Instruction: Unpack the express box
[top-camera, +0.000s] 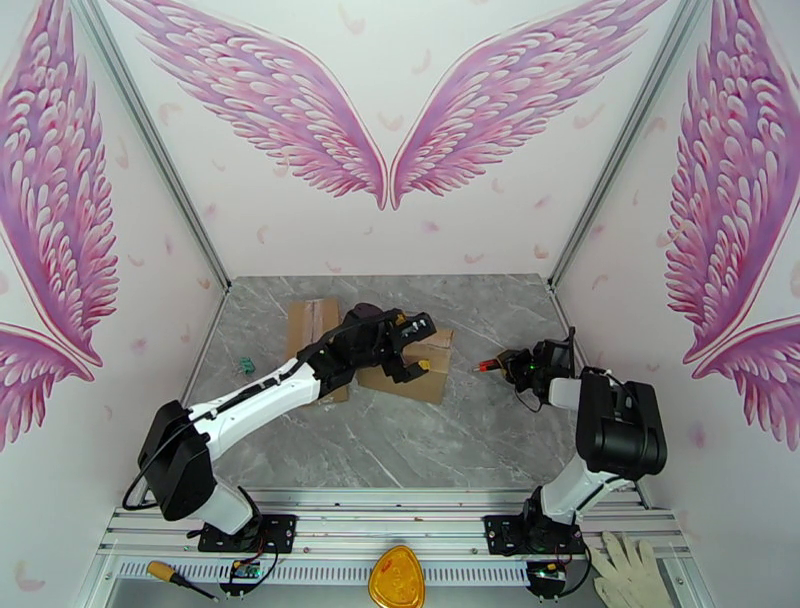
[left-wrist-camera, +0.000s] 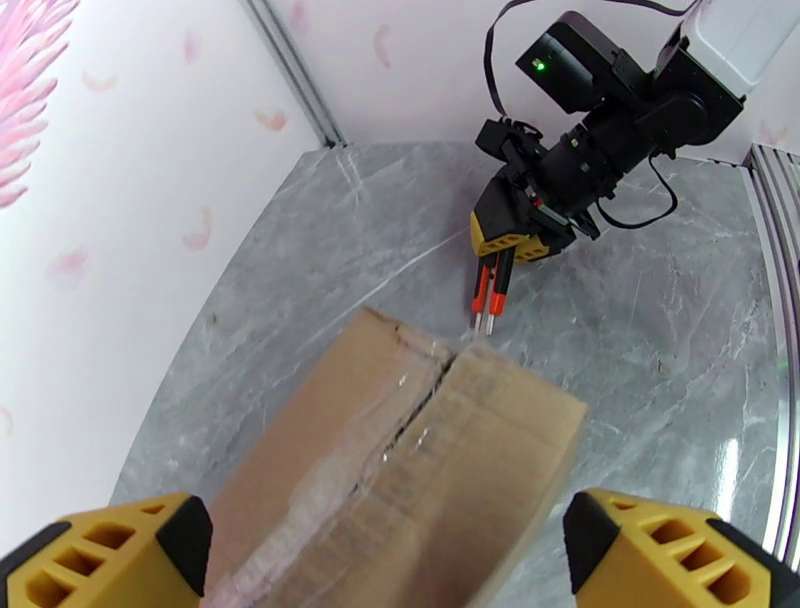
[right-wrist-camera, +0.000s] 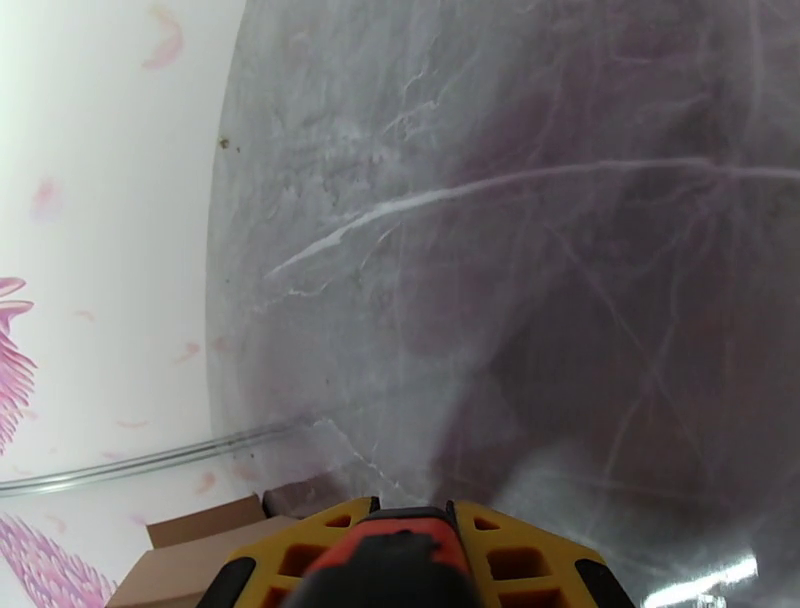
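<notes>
- The cardboard box (left-wrist-camera: 420, 450) lies on the grey bench (left-wrist-camera: 650, 350), about midway between the two arms and towards the far side.
- Its clear tape (left-wrist-camera: 330, 480) looks split along the middle seam, where a dark gap shows between the two top flaps, so the cutting step seems largely done.
- Both flaps lie flat on this end, and nothing from inside is out on the bench; lifting the flaps and taking out the contents appears to be what is left.
- In the top view a flat cardboard panel (top-camera: 312, 322) lies at the box's left end; whether it is an opened flap cannot be told.
- The left pincer (top-camera: 420, 346) is spread wide over the box, one yellow finger on each side, holding nothing; contact with the box is not clear.
- The right pincer (left-wrist-camera: 510, 245) is clamped narrow on an orange-handled cutter (left-wrist-camera: 490, 290), whose metal tip points down near the box's far corner.
</notes>
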